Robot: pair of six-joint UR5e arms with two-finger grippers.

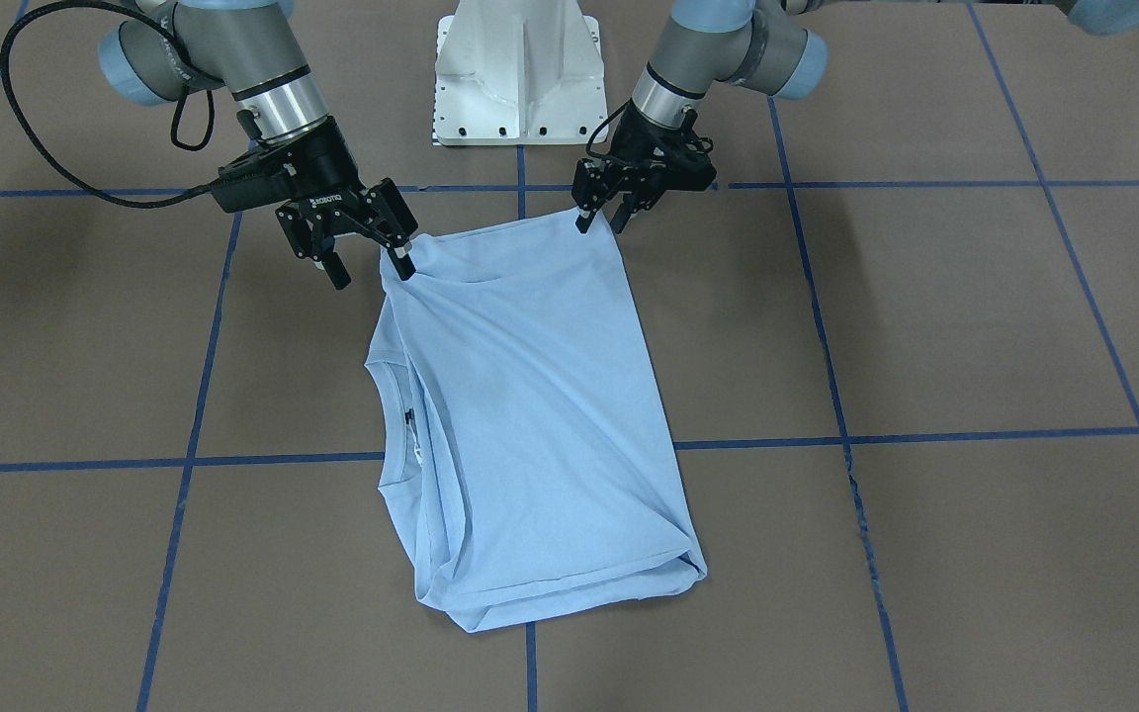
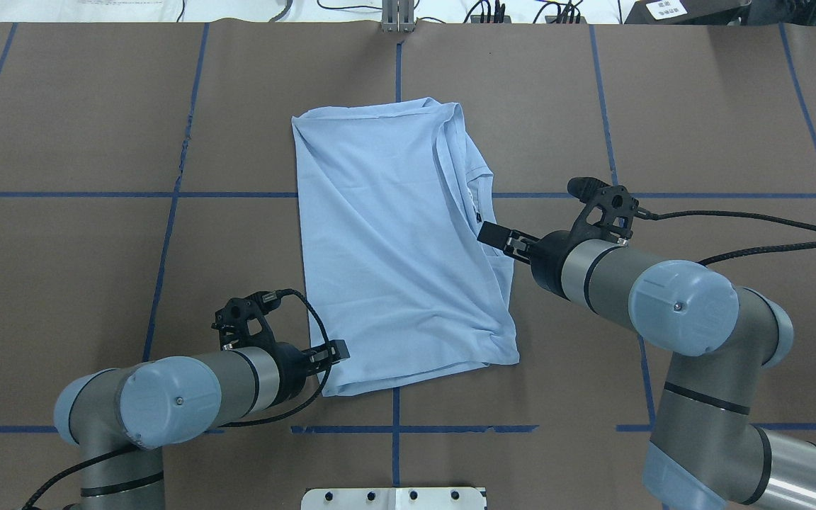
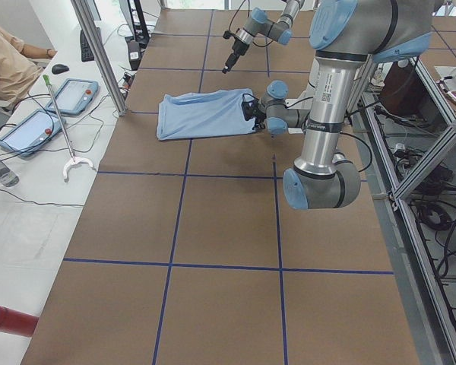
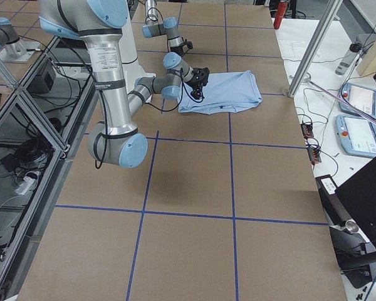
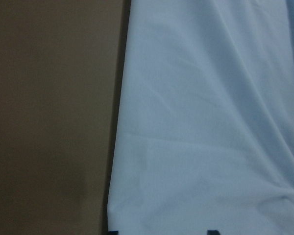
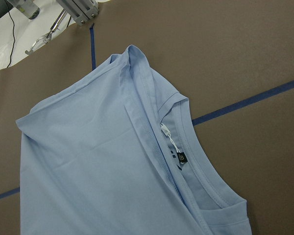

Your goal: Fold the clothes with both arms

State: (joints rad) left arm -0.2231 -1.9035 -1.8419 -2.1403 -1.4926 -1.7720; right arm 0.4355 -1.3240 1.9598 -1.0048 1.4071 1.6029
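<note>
One T-shirt (image 1: 530, 396) corner lies at the open left pincer, and the wide-spread right pincer hovers above the collar side.

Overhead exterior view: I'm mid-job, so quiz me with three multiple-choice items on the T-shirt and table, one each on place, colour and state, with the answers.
1. The T-shirt's collar sits at the shirt's:
A) left edge in this view
B) right edge in this view
C) far edge

2. The grid tape on the table is:
A) red
B) blue
C) yellow

3. The T-shirt is:
A) hanging in the air
B) spread flat with both sleeves out
C) folded over, lying on the table

Answers:
1. B, the neck opening shows on the right side, by the right end effector.
2. B, blue lines cross the brown surface.
3. C, its layers overlap in a rough rectangle on the table.
</note>
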